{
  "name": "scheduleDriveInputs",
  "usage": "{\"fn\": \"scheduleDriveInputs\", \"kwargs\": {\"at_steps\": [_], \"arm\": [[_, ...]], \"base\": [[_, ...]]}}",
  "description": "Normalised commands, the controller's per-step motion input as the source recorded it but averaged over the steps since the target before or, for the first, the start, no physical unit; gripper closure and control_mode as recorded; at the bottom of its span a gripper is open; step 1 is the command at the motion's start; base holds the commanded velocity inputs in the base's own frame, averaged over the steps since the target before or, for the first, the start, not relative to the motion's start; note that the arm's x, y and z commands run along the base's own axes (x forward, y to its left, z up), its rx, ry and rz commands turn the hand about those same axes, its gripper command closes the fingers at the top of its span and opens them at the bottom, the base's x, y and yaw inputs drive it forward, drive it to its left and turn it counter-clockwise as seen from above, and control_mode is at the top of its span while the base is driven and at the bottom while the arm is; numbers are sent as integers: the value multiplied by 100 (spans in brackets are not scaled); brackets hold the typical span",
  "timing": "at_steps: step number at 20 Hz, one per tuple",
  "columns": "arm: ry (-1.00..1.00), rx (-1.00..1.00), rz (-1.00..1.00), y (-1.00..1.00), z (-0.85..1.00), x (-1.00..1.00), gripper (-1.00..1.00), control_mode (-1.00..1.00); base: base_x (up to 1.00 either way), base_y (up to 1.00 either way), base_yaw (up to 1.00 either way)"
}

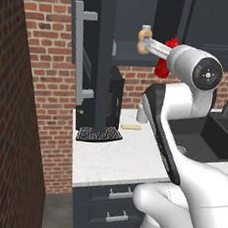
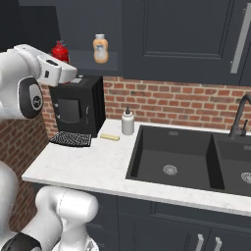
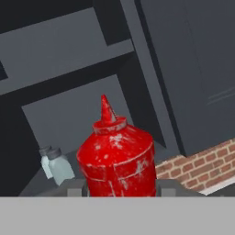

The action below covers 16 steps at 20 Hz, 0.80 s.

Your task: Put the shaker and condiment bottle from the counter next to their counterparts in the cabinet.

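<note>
Cabinet [image 2: 88,29] space lies straight ahead of the tool [image 3: 120,190], its tall door [image 1: 99,60] swung open to the tool's left in the left base view. On the inner shelf [image 2: 105,64] an orange bottle with a pale cap [image 2: 100,49] stands upright to the right of the tool as the right base view has it. Beyond the tool, deeper on the shelf, the hand view shows a small pale shaker with a grey cap [image 3: 58,166], with what looks like a second one just behind it, half covered.

The tool is closed on the red bottle [image 3: 117,156], its two dark tips pressed against the bottle's lower sides; the bottle stands upright in the grip, raised to shelf level at the cabinet's mouth. Its base is clear of the shelf in the left base view, though the bottom of the bottle is cut off in the hand view and the arm covers it in the right base view.

Below the tool, the white marbled desk [image 2: 98,162] carries a black coffee machine [image 2: 77,110] with a dark grille at its foot, a white pump bottle [image 2: 128,121], and a small yellow bar [image 2: 110,137]. A dark double sink [image 2: 171,159] with a black tap [image 2: 240,117] sits further right. Red brick wall [image 2: 171,103] backs the desk, and navy drawers with silver handles [image 1: 119,205] run beneath.
</note>
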Motion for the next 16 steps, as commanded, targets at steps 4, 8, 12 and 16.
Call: {"fn": "scheduleDriveInputs", "kwargs": {"at_steps": [4,8,12,16], "arm": [[0,0,0,6,6,38,100,-100],[0,-1,0,14,0,46,100,-100],[-2,0,0,9,0,47,100,-100],[-1,0,0,3,0,55,100,-100]], "base": [[0,0,0],[0,0,0],[0,0,0],[0,0,0]]}}
